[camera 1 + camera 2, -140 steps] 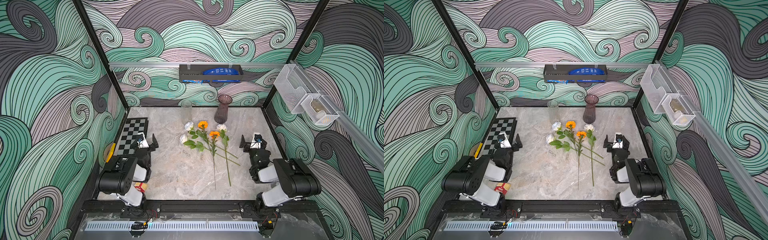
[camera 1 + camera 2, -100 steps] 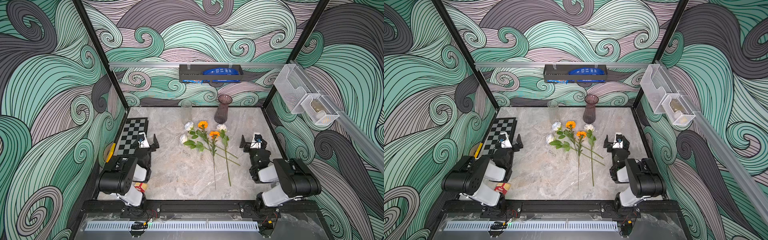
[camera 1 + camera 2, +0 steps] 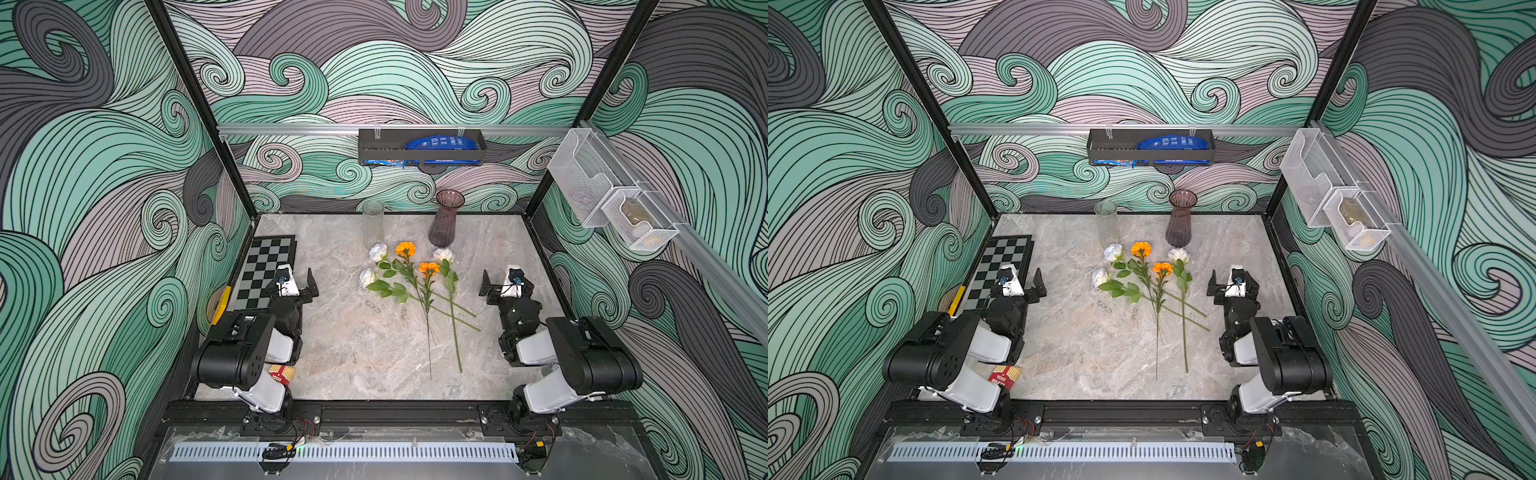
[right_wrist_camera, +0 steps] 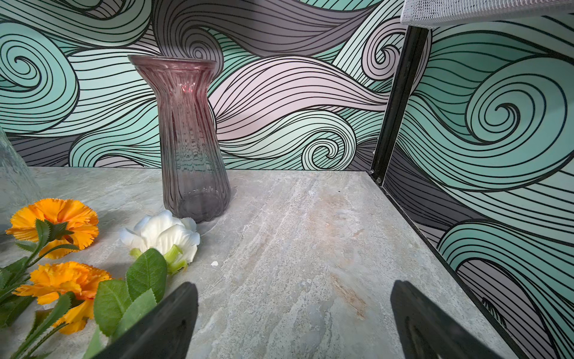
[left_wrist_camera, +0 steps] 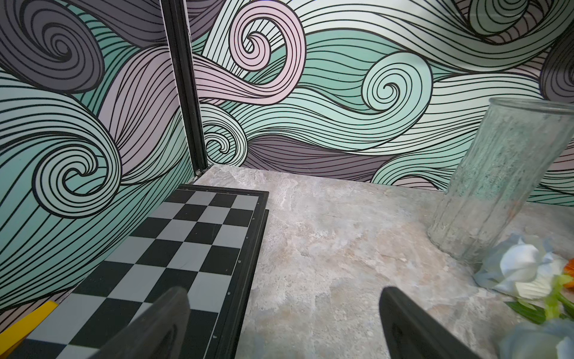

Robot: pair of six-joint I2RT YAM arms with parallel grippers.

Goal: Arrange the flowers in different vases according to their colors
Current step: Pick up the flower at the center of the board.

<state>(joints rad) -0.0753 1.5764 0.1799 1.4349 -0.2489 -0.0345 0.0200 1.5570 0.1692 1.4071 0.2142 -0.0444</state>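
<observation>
Five flowers lie loose in the middle of the marble table [image 3: 340,357]: two orange blooms [image 3: 406,249] [image 3: 429,268] and three white roses [image 3: 378,252] [image 3: 367,277] [image 3: 443,254], stems pointing toward the front. Behind them stand a clear glass vase [image 3: 372,224] and a purple ribbed vase [image 3: 444,224], both empty. My left gripper [image 3: 297,286] rests open at the left, over the chessboard's edge [image 5: 248,248], its jaws [image 5: 283,295] empty. On the right side my right gripper [image 3: 505,286] is open too, with nothing between its fingers [image 4: 295,289]; the nearest white rose [image 4: 164,233] lies well off to its back left.
A chessboard [image 3: 266,270] lies flat at the left wall, a yellow strip [image 3: 220,299] beside it. A red box of sticks [image 3: 282,374] sits under the left arm. A black shelf [image 3: 419,147] hangs on the back wall, white wire-mesh bins [image 3: 602,199] on the right wall.
</observation>
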